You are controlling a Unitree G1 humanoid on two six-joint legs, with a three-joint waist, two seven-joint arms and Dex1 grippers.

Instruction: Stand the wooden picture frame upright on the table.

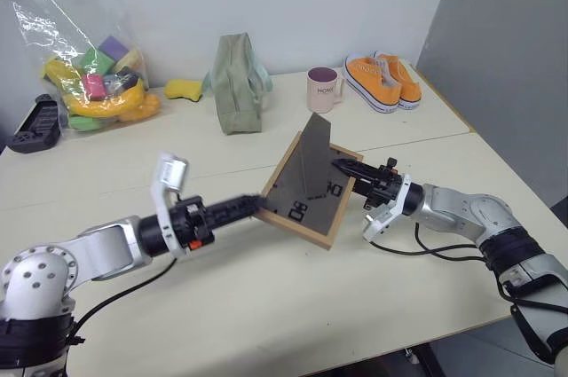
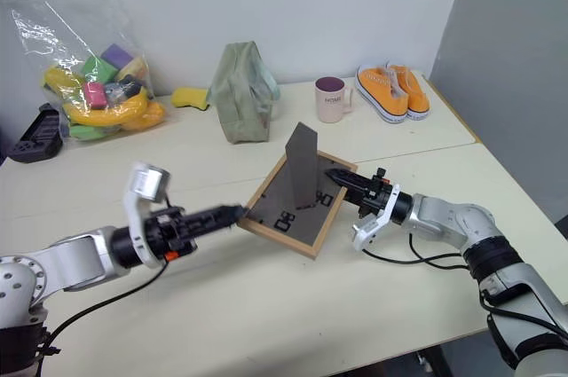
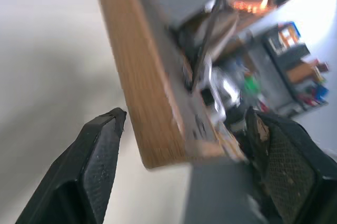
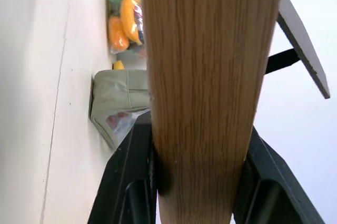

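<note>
Wooden picture frame (image 1: 306, 191) in right gripper (image 1: 342, 164) (tilted)

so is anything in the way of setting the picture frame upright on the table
Nothing visible is. The wooden picture frame is tilted, back up, stand folded out, with the right end effector clamped on its edge. The table around it is bare; the green pouch and mug sit farther back.
</note>
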